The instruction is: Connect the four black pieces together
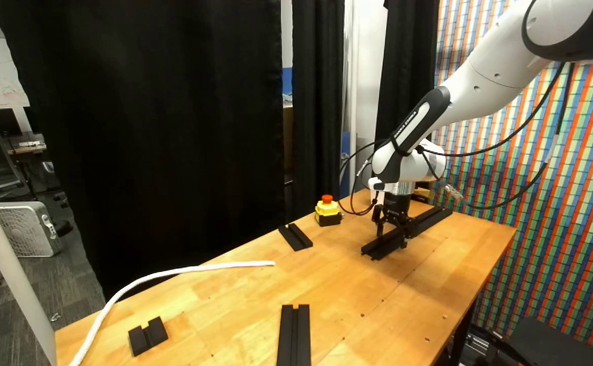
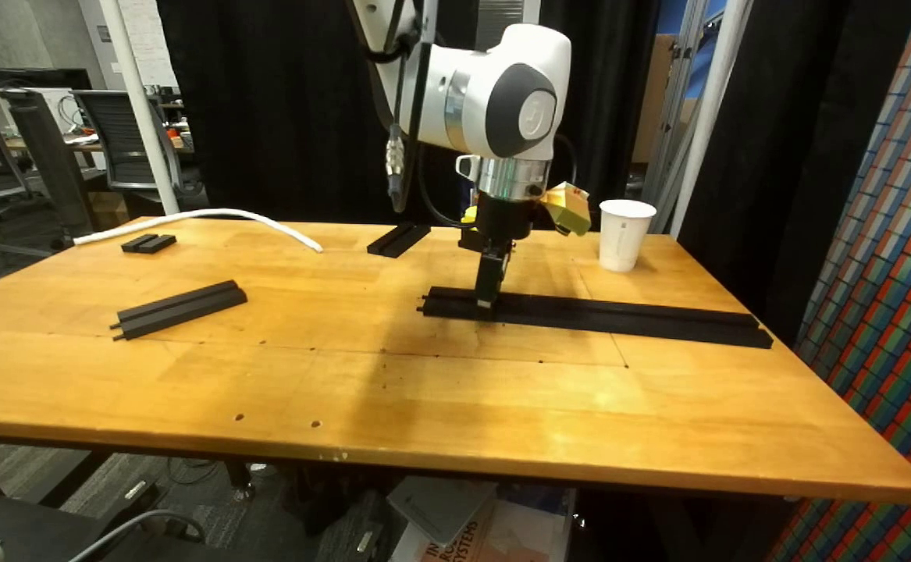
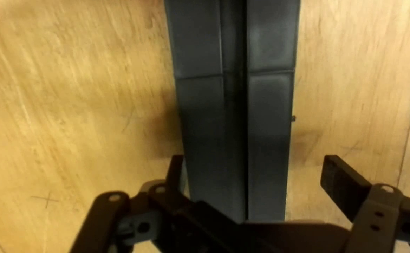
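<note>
The long, thin, matte-black strip of joined, seemingly plastic bars (image 2: 603,315) is lying with one end just beside the edge of the wooden counter (image 2: 439,414) nearest the multicoloured, brick-patterned backdrop (image 2: 884,328), so hard pushing could be sending it over. The black, metal-linked end effector (image 3: 254,172) is straddling it, spread wide and gripping nothing; one finger (image 3: 174,172) is sitting closer to the strip than the opposing finger (image 3: 343,186), so uneven contact on closing could be shoving the strip sideways and straining its cross seam (image 3: 271,71). The flat, narrow, matte-black loose bar (image 2: 182,310) is resting toward the counter's opposite edge, angled differently from the strip; if arriving askew, its end could be jamming instead of mating.
</note>
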`<state>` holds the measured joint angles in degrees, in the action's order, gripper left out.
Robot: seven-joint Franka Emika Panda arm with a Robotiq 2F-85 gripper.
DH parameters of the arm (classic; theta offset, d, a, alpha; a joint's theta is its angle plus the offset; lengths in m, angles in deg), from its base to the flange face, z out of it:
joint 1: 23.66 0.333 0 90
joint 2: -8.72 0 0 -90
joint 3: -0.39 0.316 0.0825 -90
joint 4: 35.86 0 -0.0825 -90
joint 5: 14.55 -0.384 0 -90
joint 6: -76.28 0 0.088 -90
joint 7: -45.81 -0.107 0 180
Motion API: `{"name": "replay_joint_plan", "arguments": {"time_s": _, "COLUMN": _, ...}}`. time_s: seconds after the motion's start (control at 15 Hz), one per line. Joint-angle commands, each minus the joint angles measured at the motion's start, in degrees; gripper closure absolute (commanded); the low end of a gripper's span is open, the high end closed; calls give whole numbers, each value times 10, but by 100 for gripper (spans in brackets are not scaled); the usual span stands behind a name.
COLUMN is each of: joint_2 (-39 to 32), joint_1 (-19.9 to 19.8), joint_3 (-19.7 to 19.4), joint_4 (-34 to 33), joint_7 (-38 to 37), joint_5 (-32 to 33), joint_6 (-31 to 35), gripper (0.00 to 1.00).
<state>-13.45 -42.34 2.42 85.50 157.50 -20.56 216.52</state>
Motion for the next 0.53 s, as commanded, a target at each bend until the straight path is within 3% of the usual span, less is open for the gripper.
{"name": "replay_joint_plan", "arguments": {"time_s": 0.0, "joint_2": 66, "joint_1": 29, "joint_3": -1, "joint_4": 64, "joint_7": -17, "joint_5": -10, "joint_6": 19, "gripper": 0}}
{"name": "replay_joint_plan", "arguments": {"time_s": 0.47, "joint_2": 124, "joint_1": 122, "joint_3": 26, "joint_4": 143, "joint_7": -107, "joint_5": -1, "joint_6": 46, "gripper": 0}}
